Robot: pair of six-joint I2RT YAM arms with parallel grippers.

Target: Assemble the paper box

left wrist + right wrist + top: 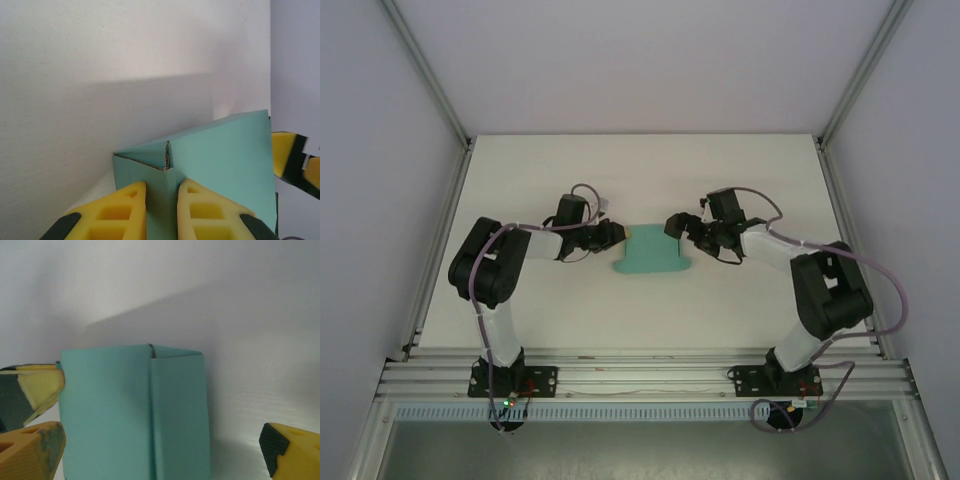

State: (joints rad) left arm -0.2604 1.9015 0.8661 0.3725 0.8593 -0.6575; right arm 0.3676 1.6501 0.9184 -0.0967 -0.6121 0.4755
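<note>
Paper box (pixel 655 253) sits mid-tabletop (pixel 550 170) between the two arms. It is thin, matte teal card, partly folded into a hollow rectangular sleeve with crisp creases and a slightly fluted cut edge at the open seam. Left gripper (pixel 161 187) pinches one end wall between its yellow pads; right gripper (pixel 161 435) is spread wide, the box's other end lying between its fingers. Judgement: very light, stiff along creases, panels buckle easily, and it may slide on the smooth top, so hold gently at folded edges.
</note>
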